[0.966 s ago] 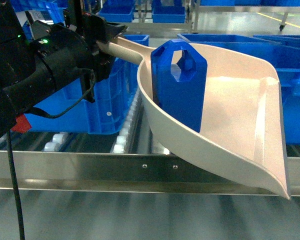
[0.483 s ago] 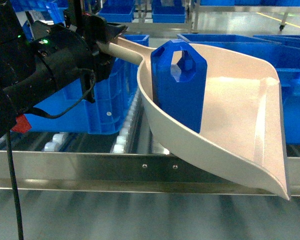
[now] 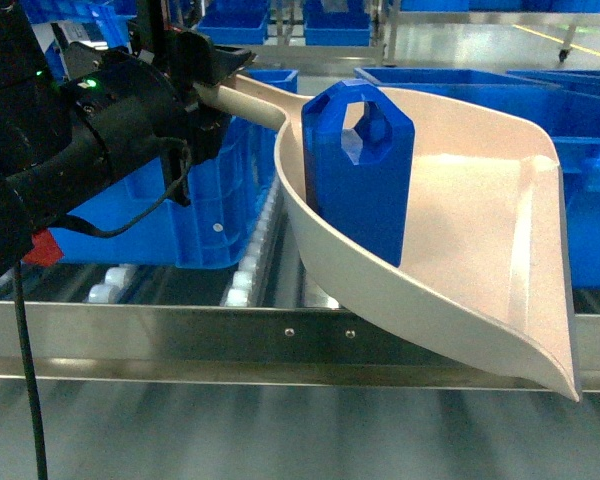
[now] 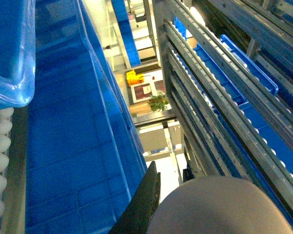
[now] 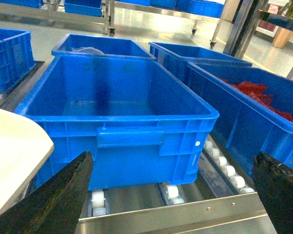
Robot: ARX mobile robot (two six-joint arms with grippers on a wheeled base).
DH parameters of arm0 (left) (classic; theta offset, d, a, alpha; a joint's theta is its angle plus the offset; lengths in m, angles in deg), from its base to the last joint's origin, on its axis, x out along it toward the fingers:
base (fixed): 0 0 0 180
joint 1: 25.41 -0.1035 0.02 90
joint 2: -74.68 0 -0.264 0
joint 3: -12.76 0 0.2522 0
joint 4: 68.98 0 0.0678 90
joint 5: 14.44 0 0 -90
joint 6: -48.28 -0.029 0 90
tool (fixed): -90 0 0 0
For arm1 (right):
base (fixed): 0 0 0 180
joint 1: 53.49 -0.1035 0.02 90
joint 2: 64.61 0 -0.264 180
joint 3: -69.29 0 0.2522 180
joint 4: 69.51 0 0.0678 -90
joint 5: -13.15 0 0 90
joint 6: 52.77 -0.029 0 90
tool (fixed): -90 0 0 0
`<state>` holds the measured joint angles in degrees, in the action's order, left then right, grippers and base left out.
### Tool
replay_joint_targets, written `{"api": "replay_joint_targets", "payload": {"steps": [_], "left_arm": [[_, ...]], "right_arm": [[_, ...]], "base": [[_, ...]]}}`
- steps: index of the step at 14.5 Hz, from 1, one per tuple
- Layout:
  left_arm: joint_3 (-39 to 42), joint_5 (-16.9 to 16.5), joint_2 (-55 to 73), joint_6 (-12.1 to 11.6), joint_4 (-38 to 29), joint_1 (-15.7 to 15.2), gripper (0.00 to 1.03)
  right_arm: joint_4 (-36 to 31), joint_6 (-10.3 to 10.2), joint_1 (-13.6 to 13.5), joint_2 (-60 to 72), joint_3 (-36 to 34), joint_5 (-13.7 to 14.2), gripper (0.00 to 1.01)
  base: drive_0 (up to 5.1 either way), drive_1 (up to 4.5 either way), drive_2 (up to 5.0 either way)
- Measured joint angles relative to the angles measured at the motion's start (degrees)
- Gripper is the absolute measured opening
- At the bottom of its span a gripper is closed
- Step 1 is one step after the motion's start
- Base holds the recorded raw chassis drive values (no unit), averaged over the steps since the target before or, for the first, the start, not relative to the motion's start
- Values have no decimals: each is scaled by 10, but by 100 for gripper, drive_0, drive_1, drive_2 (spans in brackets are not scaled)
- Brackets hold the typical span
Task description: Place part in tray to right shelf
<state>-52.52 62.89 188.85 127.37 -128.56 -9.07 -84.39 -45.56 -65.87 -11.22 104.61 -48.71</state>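
Note:
The beige tray (image 3: 470, 230) hangs tilted above the right shelf's front bar (image 3: 180, 335), its wide lip pointing down to the right. The bright-blue part (image 3: 358, 175) stands upright inside it, against the back wall. My left gripper (image 3: 215, 85) is shut on the tray's handle at the upper left. In the left wrist view the handle's rounded end (image 4: 219, 207) fills the bottom between the black fingers (image 4: 145, 202). My right gripper (image 5: 171, 195) is open with nothing in it, facing the shelf, and the tray's edge (image 5: 14, 151) shows at its left.
A large blue crate (image 3: 195, 200) stands on the white rollers (image 3: 245, 275) behind the left arm. An empty blue crate (image 5: 127, 92) sits in front of the right gripper. Beside it is a crate with red pieces (image 5: 263, 107). More crates stand behind.

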Motion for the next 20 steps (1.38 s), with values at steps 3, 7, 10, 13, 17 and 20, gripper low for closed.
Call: {"api": "replay_joint_targets", "payload": {"steps": [3,7,10,13,17,20], "left_arm": [[0,0,0,0,0,0,12],[0,0,0,0,0,0,12],[0,0,0,0,0,0,12],[0,0,0,0,0,0,12],[0,0,0,0,0,0,12],[0,0,0,0,0,0,12]], "right_arm": [[0,0,0,0,0,0,98],[0,0,0,0,0,0,98],[0,0,0,0,0,0,98],[0,0,0,0,0,0,98],[0,0,0,0,0,0,98],[0,0,0,0,0,0,98]], "base": [[0,0,0],[0,0,0],[0,0,0],[0,0,0],[0,0,0],[0,0,0]]}}
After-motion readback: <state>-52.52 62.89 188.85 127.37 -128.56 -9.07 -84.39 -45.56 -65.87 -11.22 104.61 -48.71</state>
